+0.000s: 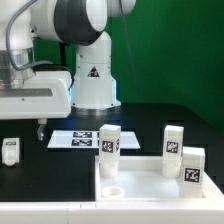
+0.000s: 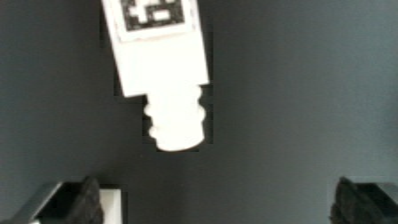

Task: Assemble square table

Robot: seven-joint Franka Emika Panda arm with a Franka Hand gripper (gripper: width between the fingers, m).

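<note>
Assembly well under way, judging by the exterior view. Square table top (image 1: 140, 180) lying near the front edge of the dark desk (image 1: 150, 118), rim up. Three legs standing upright on it — one at the far corner toward that view's left (image 1: 108, 143), one at the far corner toward the right (image 1: 173, 140), one at the near right corner (image 1: 192, 166). Whether screwed home or merely set in place cannot be told from here. Fourth corner socket (image 1: 113, 189), near left, bare and waiting.

Last leg (image 1: 10, 152) lying loose on the desk, well apart from the table top, off at that view's left. Same leg (image 2: 164, 75) in the wrist view — flat on the dark surface, tag at one end, threaded peg pointing toward the claw (image 2: 222, 200).

Claw open wide, empty, fingers (image 2: 75, 200) hanging apart on either side with nothing between them, leg not touched.

Left to do, by this reckoning: grasp that leg, carry it over, seat it in the bare socket. No containers on the desk; marker board (image 1: 75, 138) flat behind the table top.
</note>
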